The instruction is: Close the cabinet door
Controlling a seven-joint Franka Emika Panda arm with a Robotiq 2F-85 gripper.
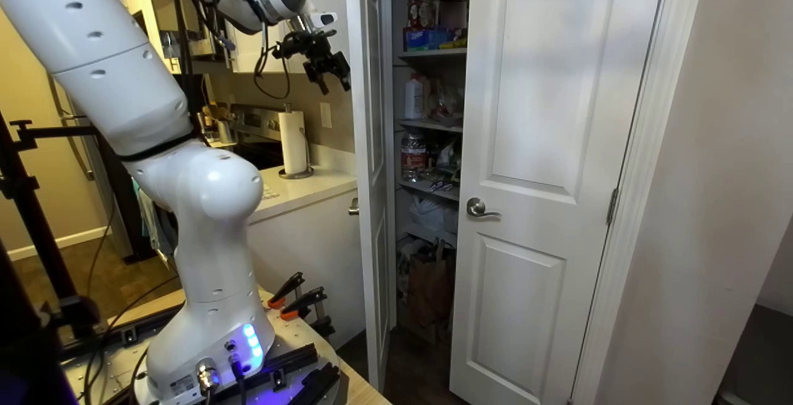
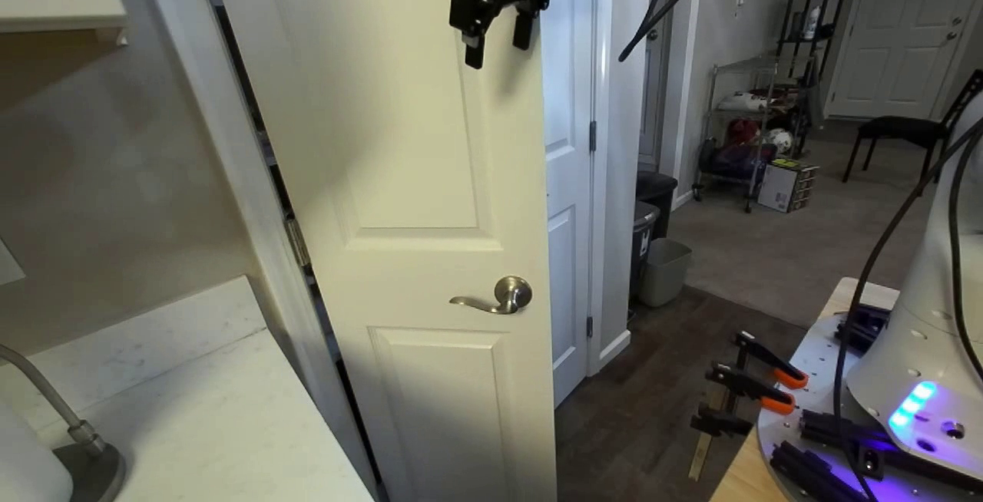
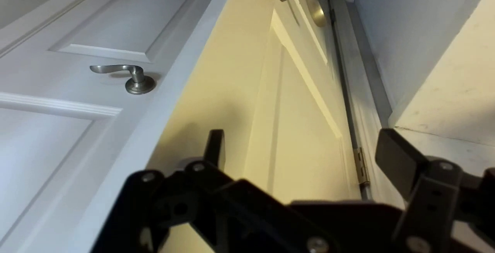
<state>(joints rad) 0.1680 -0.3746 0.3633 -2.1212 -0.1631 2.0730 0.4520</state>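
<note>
If it pushes this near the free edge, the gripper (image 2: 499, 55) could slide off the white left-hinged pantry door (image 2: 422, 256) as it swings; its fingers (image 3: 215, 145) are spread wide, holding nothing, though whether they touch it I can't tell. The door stands ajar beside a pale countertop (image 2: 207, 433) with a paper-towel roll (image 1: 293, 142), stocked shelves (image 1: 433, 53) behind.

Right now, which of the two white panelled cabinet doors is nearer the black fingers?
The white panelled door hinged beside the pale countertop: the fingers hang before its face; the matching white door stands farther off.
</note>
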